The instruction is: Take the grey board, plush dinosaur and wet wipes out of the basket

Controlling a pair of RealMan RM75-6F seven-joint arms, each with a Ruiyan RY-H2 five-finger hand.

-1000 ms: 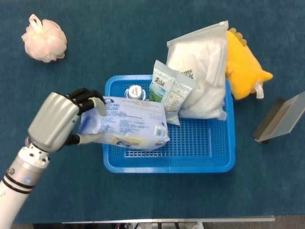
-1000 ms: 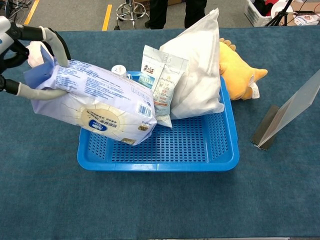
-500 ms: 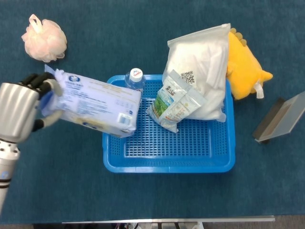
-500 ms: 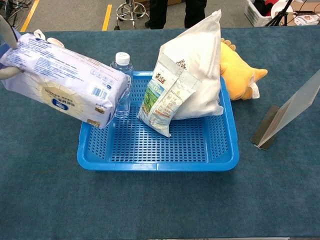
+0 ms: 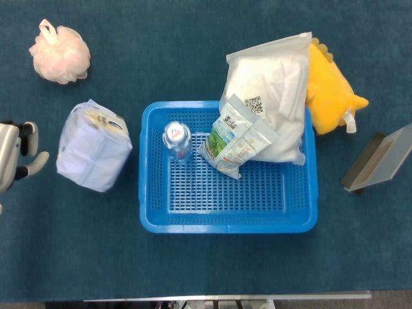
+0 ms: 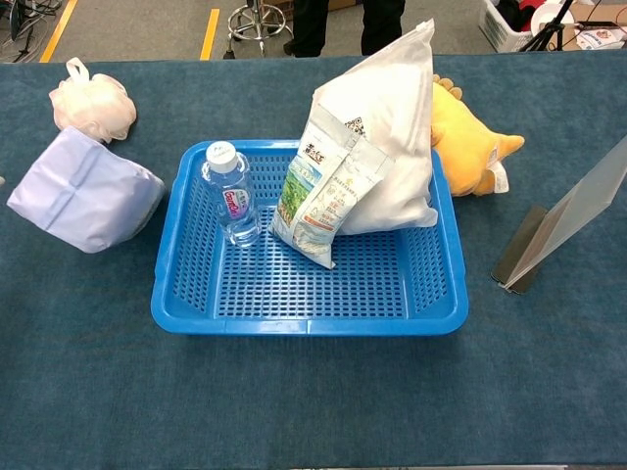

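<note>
Your left hand (image 5: 16,154) has released the wet wipes (image 5: 93,146), now lying on the table left of the blue basket (image 5: 228,222), fingers apart and empty; right hand unseen.

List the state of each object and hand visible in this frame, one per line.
wet wipes pack: out of the basket, on the table to its left, released.
plush dinosaur: out, lying behind the basket's right corner.
grey board: out, on the table to the right.
blue basket: holds three items.
water bottle: upright in basket.
snack packet: leaning on white bag.
white bag: propped in basket.
bath pouf: on table.
left hand: open, holds nothing.
</note>
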